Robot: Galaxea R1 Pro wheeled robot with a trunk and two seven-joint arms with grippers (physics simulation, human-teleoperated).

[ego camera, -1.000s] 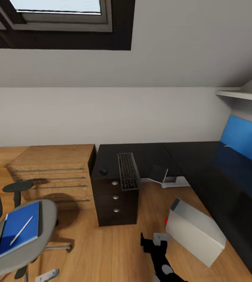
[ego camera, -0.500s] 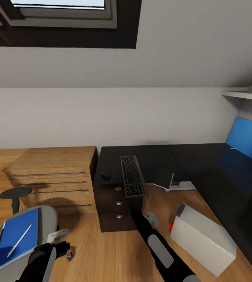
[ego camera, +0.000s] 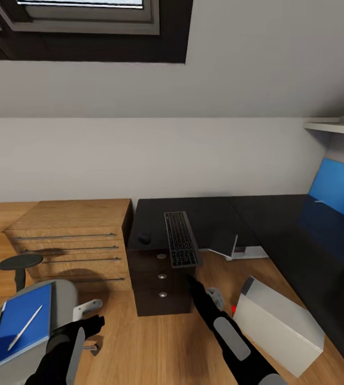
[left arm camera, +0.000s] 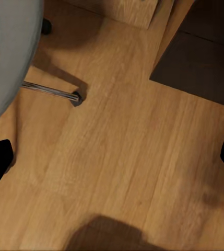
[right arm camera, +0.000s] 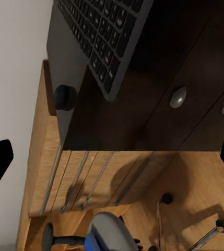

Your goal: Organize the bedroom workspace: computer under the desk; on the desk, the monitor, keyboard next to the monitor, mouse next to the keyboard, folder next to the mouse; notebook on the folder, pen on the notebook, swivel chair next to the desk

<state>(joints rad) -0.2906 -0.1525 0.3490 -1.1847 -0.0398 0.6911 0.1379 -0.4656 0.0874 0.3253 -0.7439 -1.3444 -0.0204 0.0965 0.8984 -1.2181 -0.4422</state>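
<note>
A: Right arm has pushed up toward the drawer unit since the earlier frame; left gripper (ego camera: 92, 324) crept forward.

B: Target?

A: Keyboard (ego camera: 181, 238) on the worktop (ego camera: 214, 211), long axis front-to-back, near end overhanging just above the right gripper (ego camera: 193, 283). Right arm is nearer.

B: Fingers?

A: Spread wide on both, holding nothing.

A white wall (ego camera: 139, 155) is filling the middle of the frame, sloping forward above to a dark-framed skylight (ego camera: 86, 27) at the upper left. Wood floor (ego camera: 139, 342) is running along the bottom. A wooden drawer chest (ego camera: 70, 240) is standing centre-left. A white shelf (ego camera: 332, 127) is jutting in at right.
</note>
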